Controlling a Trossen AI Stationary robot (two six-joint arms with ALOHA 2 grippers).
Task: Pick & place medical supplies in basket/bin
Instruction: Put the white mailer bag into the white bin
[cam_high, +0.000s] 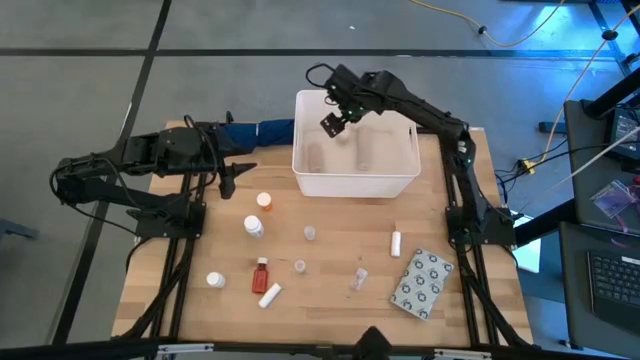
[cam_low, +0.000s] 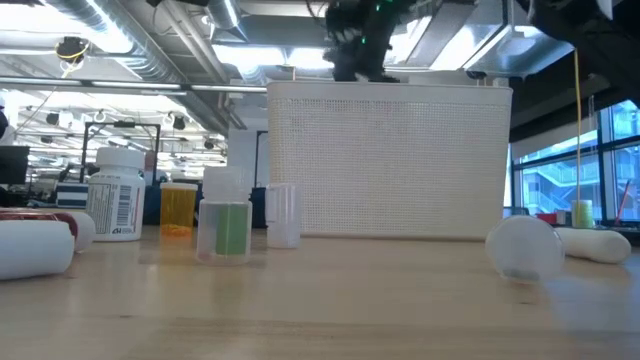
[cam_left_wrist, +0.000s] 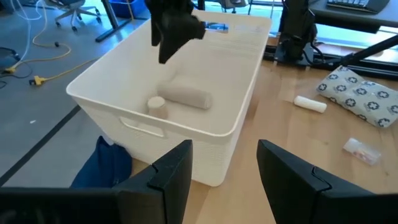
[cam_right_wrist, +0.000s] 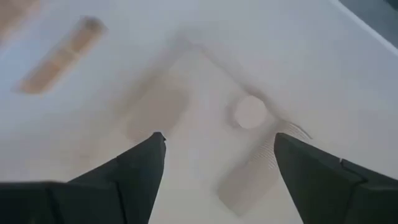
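Observation:
The white bin stands at the table's far middle, and in the low view the bin fills the centre. A pale roll and a small white bottle lie on its floor. My right gripper hangs open above the bin's left half, fingers pointing down, and the bottle shows below the gripper. My left gripper is open and empty beside the bin's left wall, and in its wrist view the left gripper faces the bin's near corner. Supplies lie across the table's near half.
On the table lie a white-capped orange bottle, a white bottle, a red bottle, white tubes, clear cups and a grey dotted packet. A blue cloth sits left of the bin.

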